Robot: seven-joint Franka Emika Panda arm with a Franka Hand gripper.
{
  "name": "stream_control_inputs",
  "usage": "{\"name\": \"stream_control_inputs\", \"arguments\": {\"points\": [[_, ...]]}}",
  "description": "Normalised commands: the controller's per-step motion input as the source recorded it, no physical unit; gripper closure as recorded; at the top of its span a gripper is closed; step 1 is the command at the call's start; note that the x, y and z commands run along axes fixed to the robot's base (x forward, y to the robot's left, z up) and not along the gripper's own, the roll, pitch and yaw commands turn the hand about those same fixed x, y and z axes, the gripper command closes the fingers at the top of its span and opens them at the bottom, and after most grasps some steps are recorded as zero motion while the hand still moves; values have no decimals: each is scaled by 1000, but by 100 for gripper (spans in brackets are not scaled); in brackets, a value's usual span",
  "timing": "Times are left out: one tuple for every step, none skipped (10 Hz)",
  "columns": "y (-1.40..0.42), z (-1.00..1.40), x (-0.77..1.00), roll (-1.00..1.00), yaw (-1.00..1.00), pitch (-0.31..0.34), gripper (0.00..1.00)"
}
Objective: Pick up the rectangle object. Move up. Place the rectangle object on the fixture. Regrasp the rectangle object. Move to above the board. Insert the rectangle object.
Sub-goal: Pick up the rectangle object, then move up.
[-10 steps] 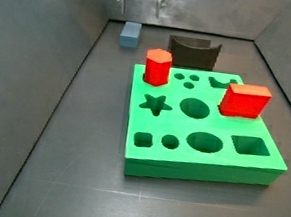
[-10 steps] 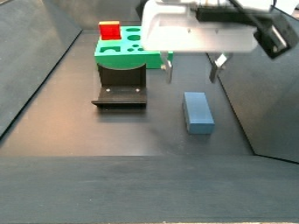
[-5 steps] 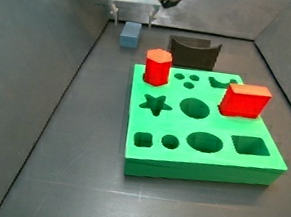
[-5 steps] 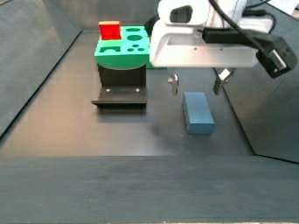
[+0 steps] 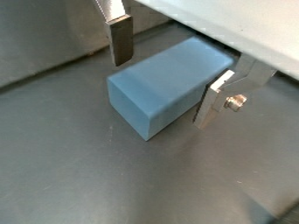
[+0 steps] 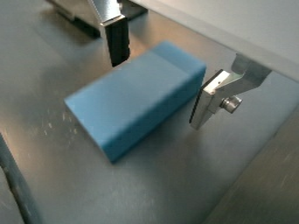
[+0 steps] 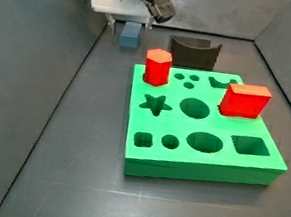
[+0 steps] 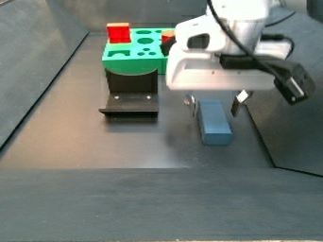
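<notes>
The rectangle object [image 5: 170, 87] is a blue-grey block lying flat on the dark floor, seen in both wrist views [image 6: 135, 101]. My gripper [image 5: 163, 87] is low over it and open, one finger [image 5: 121, 39] on each long side with a small gap to the block. In a side view the gripper [image 8: 216, 102] straddles the far end of the block [image 8: 214, 125]. The dark fixture [image 8: 130, 97] stands to its left, in front of the green board [image 8: 139, 55]. From the opposite side the block is in full view between the fingers.
A red hexagonal prism [image 7: 158, 68] and a red cube [image 7: 246, 100] stand on the green board [image 7: 206, 129]. The fixture [image 7: 193, 52] sits just behind the board. Grey walls [image 7: 37, 36] close in the floor on both sides.
The gripper has come down from well above the floor to the block; its fingers now flank the block's sides. The block, board and fixture have not moved.
</notes>
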Motion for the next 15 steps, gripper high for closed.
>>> {"name": "stream_control_inputs", "arguments": {"points": [[0,-63,0,-26,0,-50,0],[0,0,0,0,0,0,0],[0,0,0,0,0,0,100],[0,0,0,0,0,0,100],[0,0,0,0,0,0,100],[0,0,0,0,0,0,100],[0,0,0,0,0,0,100],[0,0,0,0,0,0,100],[0,0,0,0,0,0,100],[0,0,0,0,0,0,100],[0,0,0,0,0,0,100],[0,0,0,0,0,0,100],[0,0,0,0,0,0,100],[0,833,0,0,0,0,100],[-40,882,66,-1,-34,-35,100]]}}
